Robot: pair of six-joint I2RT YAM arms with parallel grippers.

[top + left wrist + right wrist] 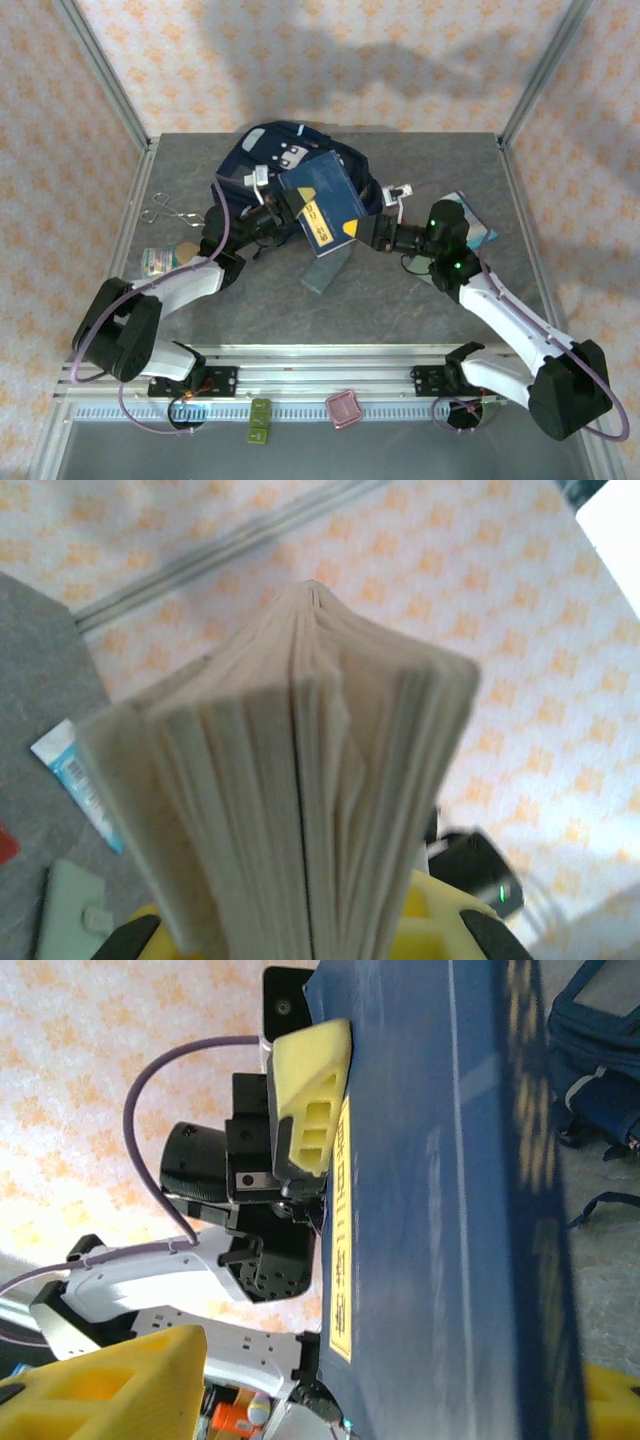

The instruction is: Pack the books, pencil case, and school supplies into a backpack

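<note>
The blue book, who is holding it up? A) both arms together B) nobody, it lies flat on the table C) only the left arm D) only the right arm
A: the navy blue book is raised over the backpack, with the left gripper on one side and the right gripper on the other, and yellow fingers pressed on its cover.

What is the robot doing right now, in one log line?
navy book: held up by left gripper and right gripper | backpack: behind | pencil case: on table

Metal scissors [163, 210] lie left on the table [420, 300] and a tube lies right.
</note>
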